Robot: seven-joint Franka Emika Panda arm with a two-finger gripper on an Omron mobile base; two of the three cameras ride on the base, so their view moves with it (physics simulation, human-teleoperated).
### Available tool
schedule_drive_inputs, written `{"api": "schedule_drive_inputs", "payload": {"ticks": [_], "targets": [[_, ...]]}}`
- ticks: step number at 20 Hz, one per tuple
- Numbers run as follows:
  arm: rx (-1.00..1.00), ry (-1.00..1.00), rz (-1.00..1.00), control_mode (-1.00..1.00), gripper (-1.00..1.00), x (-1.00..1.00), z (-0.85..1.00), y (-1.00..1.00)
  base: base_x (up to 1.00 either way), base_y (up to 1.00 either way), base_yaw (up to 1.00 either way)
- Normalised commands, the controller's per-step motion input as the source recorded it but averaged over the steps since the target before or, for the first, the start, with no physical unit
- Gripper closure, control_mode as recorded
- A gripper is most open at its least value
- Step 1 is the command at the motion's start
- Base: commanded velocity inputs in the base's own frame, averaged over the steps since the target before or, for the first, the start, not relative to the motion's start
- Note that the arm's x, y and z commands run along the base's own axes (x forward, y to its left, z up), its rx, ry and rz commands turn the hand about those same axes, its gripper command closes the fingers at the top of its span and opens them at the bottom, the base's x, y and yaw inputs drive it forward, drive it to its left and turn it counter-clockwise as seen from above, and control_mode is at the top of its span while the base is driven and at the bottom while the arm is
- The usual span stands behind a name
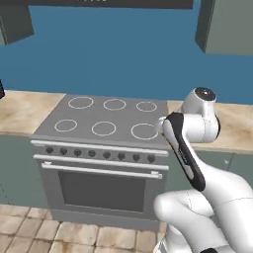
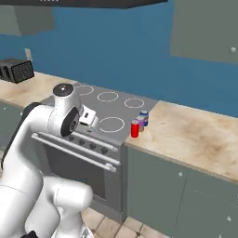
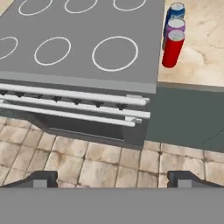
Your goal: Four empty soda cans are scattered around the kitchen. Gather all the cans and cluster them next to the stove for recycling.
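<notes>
The stove [image 1: 118, 117] [image 2: 122, 110] [image 3: 83, 65] is a wide grey cooktop with white ring marks and a row of knobs on its front. Three soda cans stand upright in a tight row on the beige counter just off its right edge: a red one [image 2: 135, 128] [image 3: 173, 49] nearest the front, a purple-pink one [image 2: 140, 123] [image 3: 175, 25] behind it, and a blue one [image 2: 144, 117] [image 3: 176, 10] at the back. My gripper [image 3: 113, 180] [image 2: 93, 122] hangs open above the floor in front of the stove's right side, left of the cans, with nothing between its fingertips [image 3: 43, 179].
Beige marble counter [image 2: 195, 135] runs right of the cans, and more counter [image 1: 24, 111] lies left of the stove. A black appliance [image 2: 16, 69] sits far left. Grey-green cabinets [image 2: 176, 190] and tan floor tiles [image 3: 87, 157] are below; wall cabinets [image 2: 204, 28] hang above.
</notes>
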Motion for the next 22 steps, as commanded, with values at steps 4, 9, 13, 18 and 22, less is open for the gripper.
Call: {"api": "schedule_drive_inputs", "payload": {"ticks": [4, 9, 13, 18, 22], "targets": [[0.00, 0.00, 0.00, 1.00, -1.00, 0.00, 0.00, 0.00, -0.08, 0.15, 0.93], [0.00, 0.00, 0.00, 1.00, -1.00, 0.00, 0.00, 0.00, 0.19, 0.22, 0.78], [0.00, 0.00, 0.00, 1.00, -1.00, 0.00, 0.00, 0.00, 0.67, 0.13, 0.68], [0.00, 0.00, 0.00, 1.00, -1.00, 0.00, 0.00, 0.00, 0.95, 0.28, 0.56], [0.00, 0.00, 0.00, 1.00, -1.00, 0.00, 0.00, 0.00, 1.00, 0.04, 0.37]]}}
